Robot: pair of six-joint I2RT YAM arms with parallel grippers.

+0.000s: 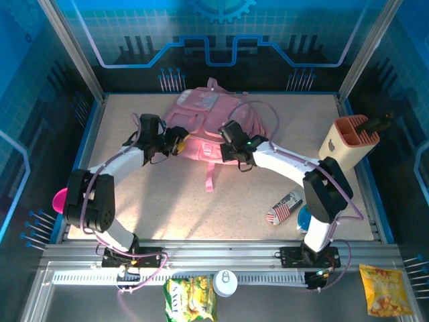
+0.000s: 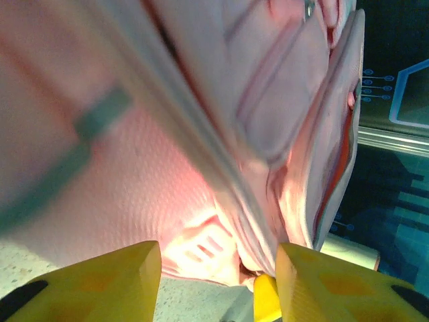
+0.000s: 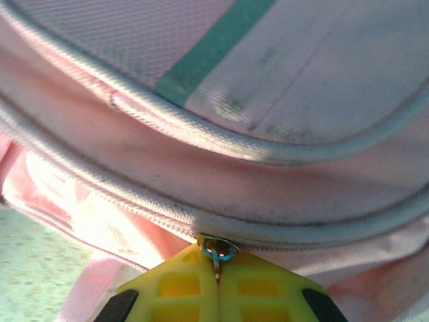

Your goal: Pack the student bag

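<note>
Soft pink fabric backpack lies back-centre on speckled table. Left gripper spread against its side. Right gripper pressed together, apparently pinching small metal zip pull — view tight.

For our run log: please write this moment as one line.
left hand: open, at student bag | right hand: shut on zip pull | bag lies on table

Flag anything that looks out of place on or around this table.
A green snack packet, a white lid and an orange snack packet lie in front of the front rail, off the table. The pen holder stands tilted at the table's right edge.
</note>
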